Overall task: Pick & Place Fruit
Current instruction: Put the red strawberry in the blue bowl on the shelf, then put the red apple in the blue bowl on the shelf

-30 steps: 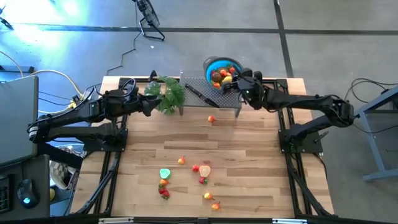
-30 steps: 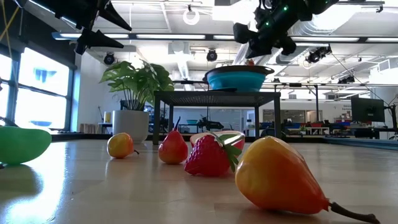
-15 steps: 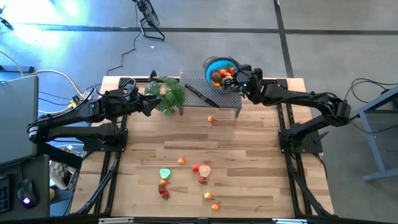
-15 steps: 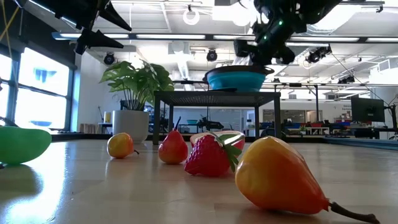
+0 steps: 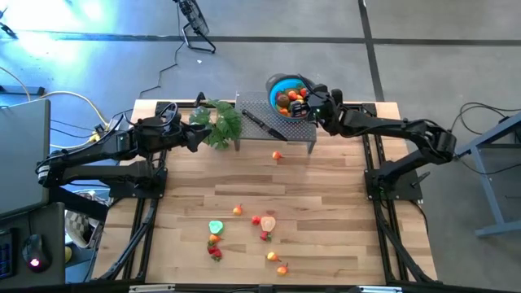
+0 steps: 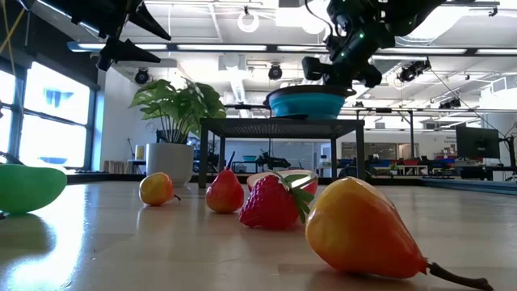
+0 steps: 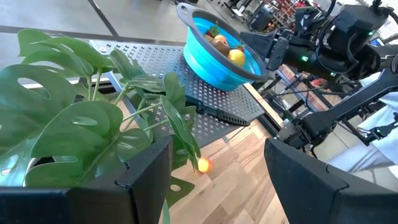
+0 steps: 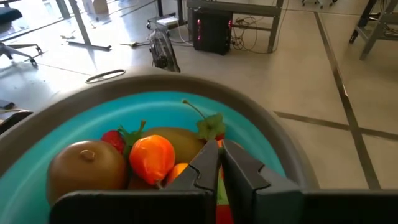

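The right gripper hangs over the right rim of the blue bowl, which sits on a dark mesh stand at the far side of the table. In its wrist view the fingers are almost pressed together above the fruit in the bowl, with something red low between them; whether they have hold of it I cannot tell. The bowl holds a kiwi, an orange piece and a strawberry, among others. More fruit lies mostly in small close groups on the near half of the table: a green piece, strawberries and a pear, with one small piece just in front of the stand. The step looks like a drop into the bowl. To do it well, the jaws should part fully while centred over the bowl, not the rim, and lift straight up so nothing is dragged out. The left gripper waits by the plant, jaws wide apart and empty.
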You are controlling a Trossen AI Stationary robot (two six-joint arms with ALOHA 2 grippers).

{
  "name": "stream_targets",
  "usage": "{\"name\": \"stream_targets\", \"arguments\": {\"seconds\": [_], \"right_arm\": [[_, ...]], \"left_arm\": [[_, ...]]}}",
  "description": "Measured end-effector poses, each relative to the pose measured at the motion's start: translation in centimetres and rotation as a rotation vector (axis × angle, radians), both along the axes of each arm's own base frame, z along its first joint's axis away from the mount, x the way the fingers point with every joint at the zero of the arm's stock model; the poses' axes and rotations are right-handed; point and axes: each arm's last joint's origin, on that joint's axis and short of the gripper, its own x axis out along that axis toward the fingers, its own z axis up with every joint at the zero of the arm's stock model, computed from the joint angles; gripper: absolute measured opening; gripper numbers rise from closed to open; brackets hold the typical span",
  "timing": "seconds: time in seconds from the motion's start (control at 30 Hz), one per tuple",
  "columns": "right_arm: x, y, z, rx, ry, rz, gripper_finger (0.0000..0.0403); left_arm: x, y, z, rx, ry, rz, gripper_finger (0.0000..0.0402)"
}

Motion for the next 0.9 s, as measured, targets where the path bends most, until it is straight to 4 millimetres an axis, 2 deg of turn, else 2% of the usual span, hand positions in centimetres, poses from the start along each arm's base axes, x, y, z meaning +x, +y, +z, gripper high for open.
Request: {"name": "stream_targets", "arguments": {"seconds": [0.27,0.4,0.6,0.9], "right_arm": [[0.4,0.6,0.0,-0.002,0.004,0.024,0.0083],[0.8,1.3,0.3,-0.019,-0.027,0.050,0.0104],[1.4,3.3,1.9,-0.073,-0.102,0.127,0.0101],[0.6,7.2,5.2,-0.174,-0.139,0.271,0.0084]], "left_arm": [[0.0,0.0,0.0,-0.001,0.002,0.000,0.0248],[0.0,0.0,-0.1,-0.004,0.013,0.000,0.0248],[-0.1,0.0,-0.3,-0.008,0.028,0.000,0.0248],[-0.1,0.0,-0.3,-0.008,0.029,0.000,0.0248]]}}
